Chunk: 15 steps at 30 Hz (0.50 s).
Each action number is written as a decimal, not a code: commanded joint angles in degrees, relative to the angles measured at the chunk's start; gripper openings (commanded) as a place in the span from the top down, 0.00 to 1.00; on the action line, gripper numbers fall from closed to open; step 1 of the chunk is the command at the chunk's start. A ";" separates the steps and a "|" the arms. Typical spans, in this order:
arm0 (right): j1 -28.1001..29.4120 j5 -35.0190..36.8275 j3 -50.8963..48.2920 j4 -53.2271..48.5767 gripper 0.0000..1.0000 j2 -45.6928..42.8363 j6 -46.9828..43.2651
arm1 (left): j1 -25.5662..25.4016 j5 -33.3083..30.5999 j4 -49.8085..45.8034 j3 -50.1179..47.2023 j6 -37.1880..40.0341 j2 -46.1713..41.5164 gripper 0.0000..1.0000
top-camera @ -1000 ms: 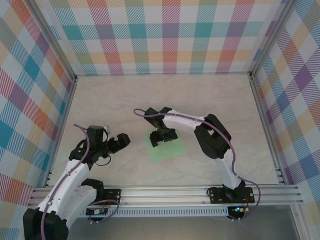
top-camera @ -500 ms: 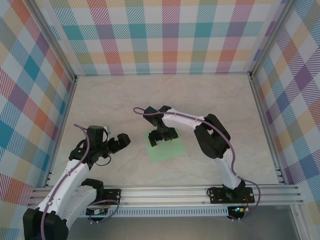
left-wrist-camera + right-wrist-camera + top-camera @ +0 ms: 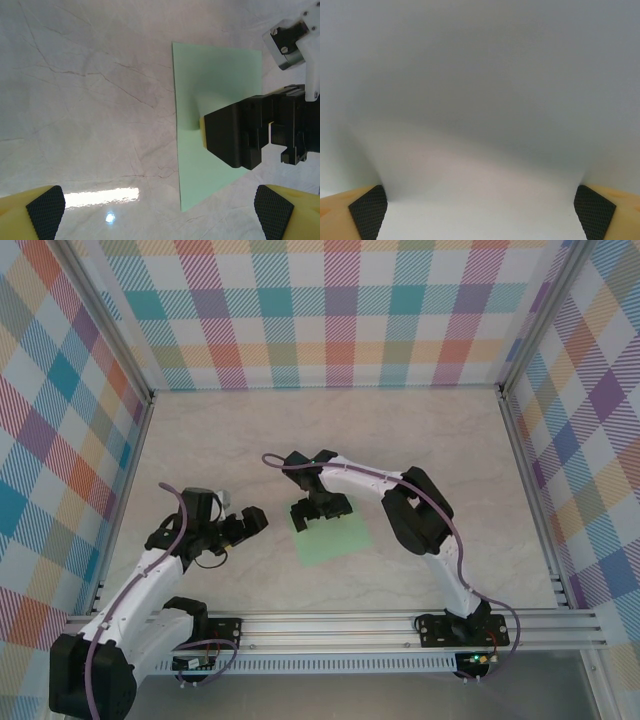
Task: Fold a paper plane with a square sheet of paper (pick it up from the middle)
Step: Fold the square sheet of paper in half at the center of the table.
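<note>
A pale mint-green square sheet of paper (image 3: 337,541) lies on the marbled table, unfolded; the paper plane is out of view. My right gripper (image 3: 318,510) is down on the sheet's far-left part, jaws open and wide apart. In the right wrist view the sheet (image 3: 480,100) bulges up a little between the open fingertips of the right gripper (image 3: 480,212). My left gripper (image 3: 248,523) hovers left of the sheet, open and holding nothing. Its wrist view shows the sheet (image 3: 215,75) ahead of the left gripper (image 3: 160,210), with the right gripper's black body (image 3: 250,132) on it.
Checked walls close off the table (image 3: 250,440) at the back and both sides. An aluminium rail (image 3: 340,625) runs along the near edge by the arm bases. Bare table lies behind and to the right of the sheet.
The right gripper has opened wider and shifted slightly to the left over the sheet. The left gripper has edged a little toward the sheet.
</note>
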 commanded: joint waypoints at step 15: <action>-0.59 -3.11 -2.12 -0.44 0.13 1.67 -0.21 | -1.00 0.68 0.01 1.16 1.14 0.59 0.00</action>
